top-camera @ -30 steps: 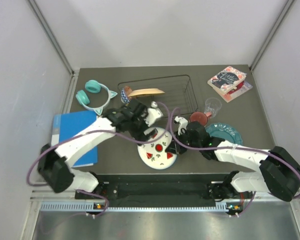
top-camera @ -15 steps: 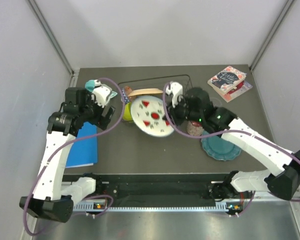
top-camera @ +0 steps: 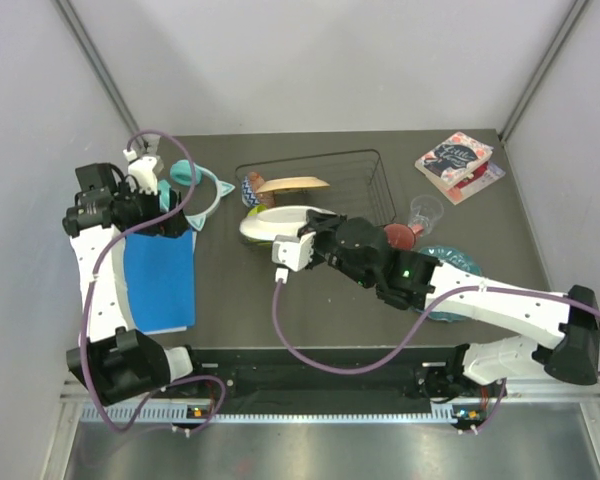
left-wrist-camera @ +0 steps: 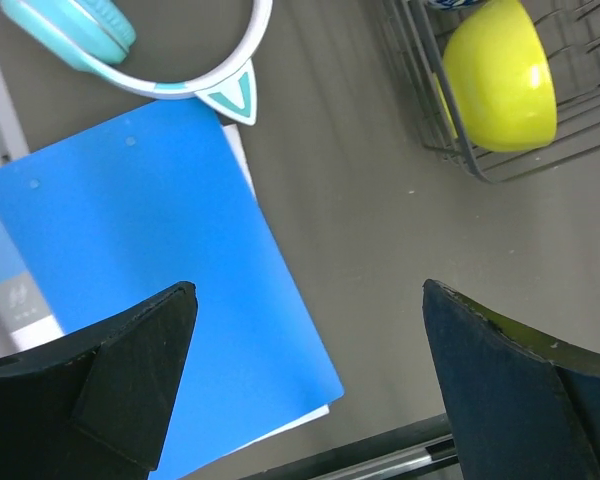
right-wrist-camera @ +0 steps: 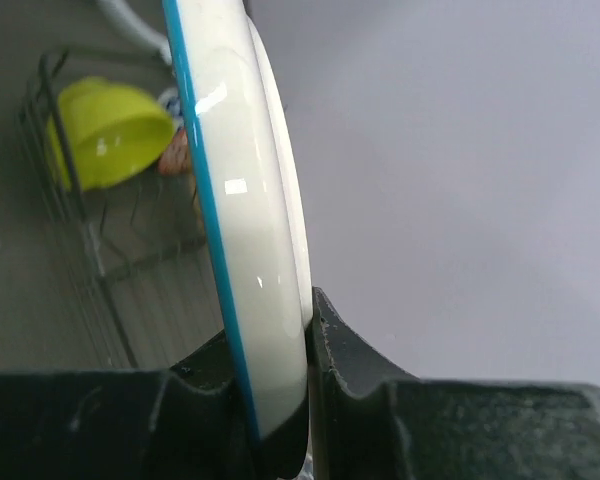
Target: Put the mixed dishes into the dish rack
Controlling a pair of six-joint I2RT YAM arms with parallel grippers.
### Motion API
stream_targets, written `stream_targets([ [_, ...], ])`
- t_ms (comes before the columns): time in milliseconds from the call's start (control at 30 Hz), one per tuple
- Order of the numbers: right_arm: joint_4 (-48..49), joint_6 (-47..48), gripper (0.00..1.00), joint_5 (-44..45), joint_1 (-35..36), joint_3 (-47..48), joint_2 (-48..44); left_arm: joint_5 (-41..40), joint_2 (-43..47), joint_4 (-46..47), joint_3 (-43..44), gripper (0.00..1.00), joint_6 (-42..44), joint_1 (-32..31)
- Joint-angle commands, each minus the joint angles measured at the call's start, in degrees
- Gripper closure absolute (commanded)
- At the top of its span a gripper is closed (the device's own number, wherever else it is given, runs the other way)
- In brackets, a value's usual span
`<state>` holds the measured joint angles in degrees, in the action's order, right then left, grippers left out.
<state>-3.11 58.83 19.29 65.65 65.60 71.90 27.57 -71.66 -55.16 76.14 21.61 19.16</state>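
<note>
A: What has changed in the last half second?

B: The left gripper [left-wrist-camera: 306, 288] has pulled back from the rack to the left. It now hangs over the blue folder [left-wrist-camera: 150, 260] with its fingers spread wide and nothing between them. The right gripper [right-wrist-camera: 272, 342] has carried the white watermelon-slice plate [top-camera: 278, 222] leftward and tipped it, so the printed face no longer shows from above.

A: How is the plate held?

B: Both fingers are pinched tight on its rim. The wrist view sees the plate edge-on, with a blue line round the edge.

A: And where is it?

B: At the near left end of the dish rack [top-camera: 380, 175]. I cannot tell whether it touches the wires.

A: Any writing?

B: There is grey print on a pale strip of the folder and lettering on the books [top-camera: 458, 158] at the far right. Both are too small to read.

A: What else is around?

B: The small yellow-green bowl [left-wrist-camera: 500, 75] lies tipped in the rack's near left corner. The small red-blue patterned bowl [top-camera: 251, 188] and the cream bird-print plate [top-camera: 292, 184] are just beyond it. The headphones [top-camera: 188, 178] lie between the folder and the rack. Right of the rack stand a clear cup [top-camera: 426, 211] and the pink floral mug [top-camera: 398, 236]. The teal scalloped plate [top-camera: 452, 265] is partly covered by the right arm.
</note>
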Motion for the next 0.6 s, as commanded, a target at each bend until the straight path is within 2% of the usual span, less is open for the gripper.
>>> stream_targets([
  [0, 7.16, 9.02, 1.00, 7.17, -0.17, 0.23, -2.72, 7.31, -1.46, 3.12, 1.64, 0.01, -1.92, 0.44],
  [167, 7.24, 9.20, 1.00, 6.20, -0.69, -1.44, -2.47, 11.71, -2.43, 7.86, -0.02, 0.01, -5.07, 0.44],
  [567, 8.04, 4.45, 1.00, -2.50, -8.78, 0.40, 4.12, 11.89, -2.00, 10.95, -3.80, 0.01, -5.34, 0.44],
])
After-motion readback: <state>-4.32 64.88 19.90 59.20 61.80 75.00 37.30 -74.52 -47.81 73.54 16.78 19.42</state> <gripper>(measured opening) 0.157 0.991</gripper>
